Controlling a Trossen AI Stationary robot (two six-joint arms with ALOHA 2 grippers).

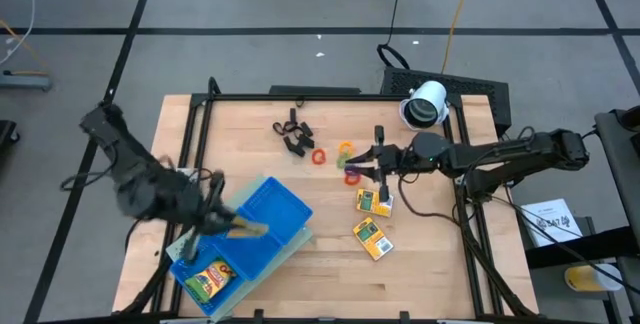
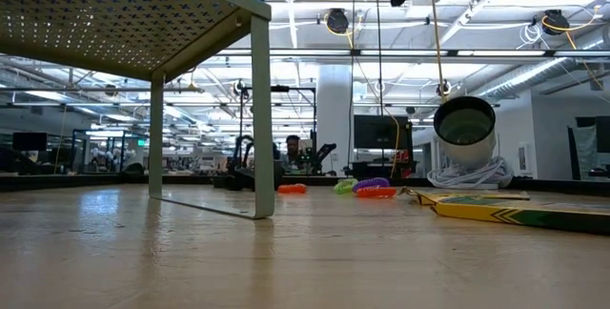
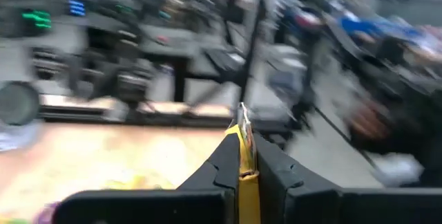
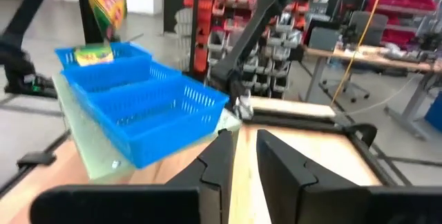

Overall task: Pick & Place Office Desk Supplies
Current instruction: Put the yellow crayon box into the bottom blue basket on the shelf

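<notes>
The yellow pack [image 3: 243, 156] pinched edge-on in the left gripper [image 1: 240, 226] above the blue tray [image 1: 285, 204] looks light, thin and probably flexible, so gripping its edge works. Right gripper [image 1: 370, 161] hovers slightly spread near the rings [image 1: 345, 154].

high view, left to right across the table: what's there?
left gripper holding a yellow pack over the blue tray → black clips → red ring → right gripper → white cylinder
</notes>
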